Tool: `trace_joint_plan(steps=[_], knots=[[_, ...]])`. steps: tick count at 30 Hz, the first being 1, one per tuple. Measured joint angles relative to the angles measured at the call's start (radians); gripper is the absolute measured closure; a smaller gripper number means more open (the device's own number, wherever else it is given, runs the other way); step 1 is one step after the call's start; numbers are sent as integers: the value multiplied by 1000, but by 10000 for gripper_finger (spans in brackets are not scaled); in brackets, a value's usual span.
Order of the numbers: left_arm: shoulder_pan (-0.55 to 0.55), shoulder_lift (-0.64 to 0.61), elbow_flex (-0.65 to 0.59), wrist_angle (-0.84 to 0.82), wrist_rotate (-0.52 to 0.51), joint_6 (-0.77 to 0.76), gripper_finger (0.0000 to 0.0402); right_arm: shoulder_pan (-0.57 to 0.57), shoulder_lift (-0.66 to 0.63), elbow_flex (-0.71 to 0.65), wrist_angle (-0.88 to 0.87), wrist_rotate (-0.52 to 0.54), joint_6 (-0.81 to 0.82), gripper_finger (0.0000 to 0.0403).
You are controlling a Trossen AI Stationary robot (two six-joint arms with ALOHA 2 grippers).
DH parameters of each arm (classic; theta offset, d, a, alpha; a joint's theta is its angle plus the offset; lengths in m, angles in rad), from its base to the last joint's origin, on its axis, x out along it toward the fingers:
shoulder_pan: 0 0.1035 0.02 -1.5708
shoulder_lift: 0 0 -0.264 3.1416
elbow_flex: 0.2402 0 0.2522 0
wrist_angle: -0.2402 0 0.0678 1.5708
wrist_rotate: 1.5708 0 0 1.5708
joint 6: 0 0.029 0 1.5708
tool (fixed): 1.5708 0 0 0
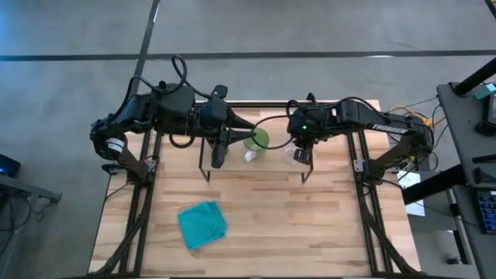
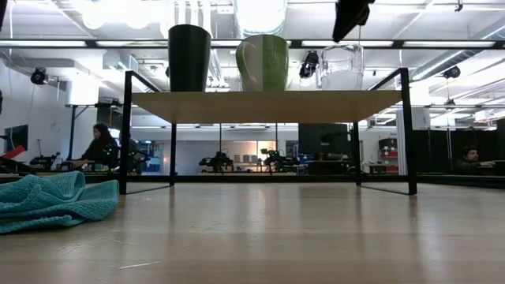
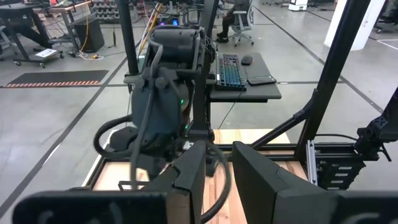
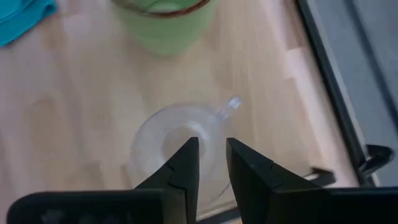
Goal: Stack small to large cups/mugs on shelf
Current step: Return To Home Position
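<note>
Three vessels stand in a row on the shelf's wood board (image 2: 268, 106): the black cup (image 2: 189, 57), the green mug (image 2: 263, 61) with its white handle (image 1: 249, 156), and the clear glass cup (image 2: 342, 67). My right gripper (image 4: 210, 149) hovers open, pointing down just above the glass cup (image 4: 177, 146). The low view shows the right gripper (image 2: 349, 20) clear of the rim. My left gripper (image 3: 219, 171) is open and empty. It points level toward the table's right, above and just beyond the black cup (image 1: 219, 153), with the left gripper's tips (image 1: 248, 129) near the green mug (image 1: 256, 139).
A teal folded cloth (image 1: 201, 225) lies on the table toward the near left. The shelf's thin black legs (image 2: 125, 130) stand at the far middle of the table. Both arms are close together over the shelf. People sit at desks in the room behind (image 2: 99, 146).
</note>
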Motion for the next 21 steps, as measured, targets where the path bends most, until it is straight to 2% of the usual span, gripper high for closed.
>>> trace_joint_plan(steps=[12, 14, 21], knots=[[0, -5, 0, -1, 0, 0, 333, 115, -12, 113, -231, -38, 169, 339], [0, -19, 0, -3, -7, 0, 333, 143, -24, 139, -277, -35, 191, 344], [0, -137, 2, -89, -63, 0, 333, 244, -139, 237, -277, -31, 252, 377]])
